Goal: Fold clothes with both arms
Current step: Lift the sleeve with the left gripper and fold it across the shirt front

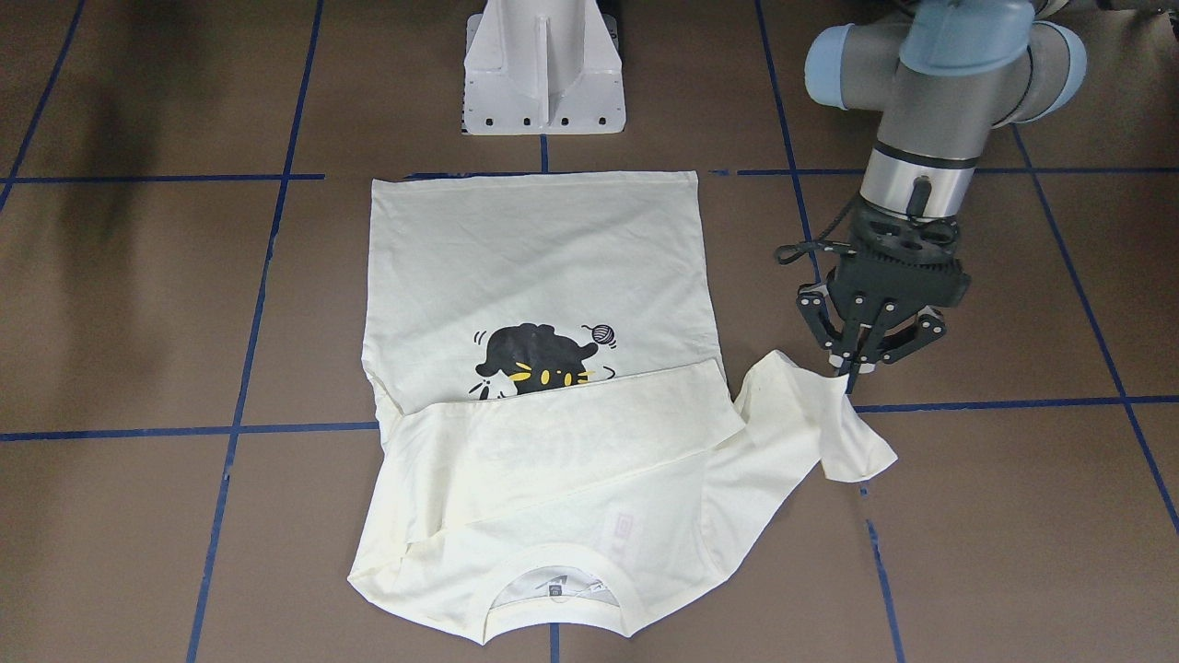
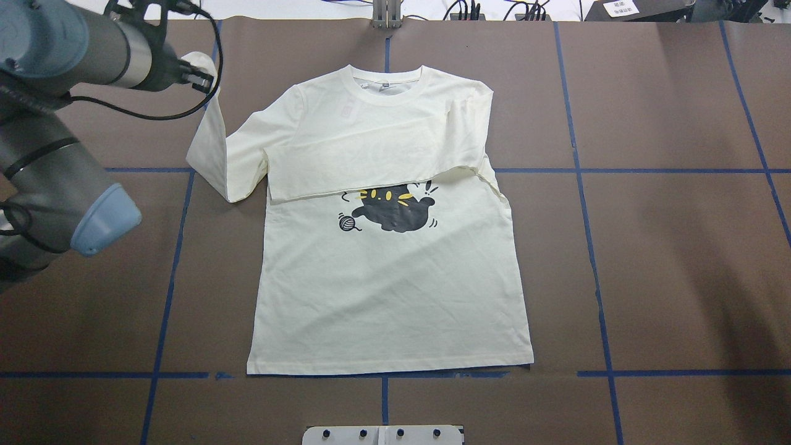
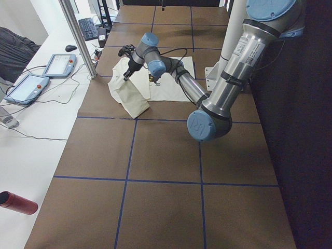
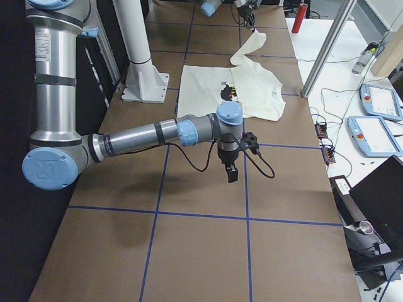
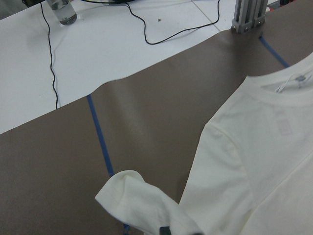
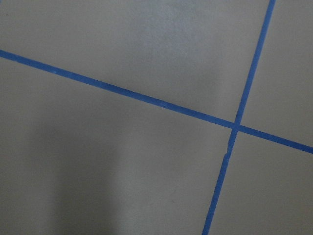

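Note:
The cream long-sleeved T-shirt (image 2: 389,296) lies flat on the brown table, print side up, collar away from the robot. One sleeve is folded across the chest and covers part of the black cat print (image 1: 539,361). My left gripper (image 1: 849,371) is shut on the other sleeve (image 1: 820,419) near its cuff and holds it lifted off the table beside the shirt; the left wrist view shows that cuff (image 5: 132,196) hanging. My right gripper (image 4: 231,173) hovers over bare table away from the shirt, seen only in the exterior right view, so I cannot tell whether it is open or shut.
The white pedestal base (image 1: 543,74) stands at the shirt's hem side. Blue tape lines (image 6: 146,98) grid the table. A white desk with tablets (image 3: 31,88), cables and a metal post (image 5: 249,14) borders the far edge.

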Tool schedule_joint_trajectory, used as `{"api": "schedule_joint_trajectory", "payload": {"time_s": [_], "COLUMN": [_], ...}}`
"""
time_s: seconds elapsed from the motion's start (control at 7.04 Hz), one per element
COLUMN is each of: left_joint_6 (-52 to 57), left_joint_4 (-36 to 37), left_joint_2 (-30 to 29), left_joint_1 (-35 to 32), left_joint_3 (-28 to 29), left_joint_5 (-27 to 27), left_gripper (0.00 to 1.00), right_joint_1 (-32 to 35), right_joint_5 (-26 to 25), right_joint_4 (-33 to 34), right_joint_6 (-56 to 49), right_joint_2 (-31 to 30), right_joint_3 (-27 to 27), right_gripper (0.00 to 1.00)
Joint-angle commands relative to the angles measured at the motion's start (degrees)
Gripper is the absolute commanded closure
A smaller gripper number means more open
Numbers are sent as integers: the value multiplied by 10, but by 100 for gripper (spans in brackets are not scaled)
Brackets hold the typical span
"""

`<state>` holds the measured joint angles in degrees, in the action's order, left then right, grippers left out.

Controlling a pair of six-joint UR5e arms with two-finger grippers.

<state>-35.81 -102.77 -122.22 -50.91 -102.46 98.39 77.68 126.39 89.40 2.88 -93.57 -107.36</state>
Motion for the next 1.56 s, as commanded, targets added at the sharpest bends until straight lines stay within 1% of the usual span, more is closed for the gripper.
{"api": "schedule_joint_trajectory", "payload": {"time_s": [0.0,0.14,0.28,0.43,0.57,0.71,0.85,0.99,1.14,1.28,1.42], "left_joint_6": [-77,-114,-130,-131,-133,-126,-124,-124,-128,-171,-209], "left_joint_4": [74,77,74,66,41,-24,-91,-126,-149,-219,-240], "left_joint_2": [-166,-238,-288,-310,-309,-310,-311,-311,-313,-304,-295], "left_joint_1": [5,40,76,100,165,195,214,220,220,222,223], "left_joint_3": [80,143,202,235,246,294,345,365,365,365,368], "left_joint_5": [-6,-65,-115,-137,-199,-228,-229,-227,-224,-224,-222], "left_gripper": [100,100,100,100,100,100,100,100,26,0,0], "right_joint_1": [13,19,24,26,26,27,27,27,26,26,26], "right_joint_5": [-2,-1,-1,-2,-3,-3,-3,-2,-2,-1,3], "right_joint_4": [12,12,12,12,11,10,9,8,7,7,7], "right_joint_6": [-9,-9,-9,-9,-8,-8,-8,-8,-6,-1,2], "right_joint_2": [-5,-5,-6,-6,-6,-8,-8,-8,-8,-5,0], "right_joint_3": [4,2,1,1,1,1,1,1,0,1,-1], "right_gripper": [0,0,0,0,0,0,0,0,0,0,0]}}
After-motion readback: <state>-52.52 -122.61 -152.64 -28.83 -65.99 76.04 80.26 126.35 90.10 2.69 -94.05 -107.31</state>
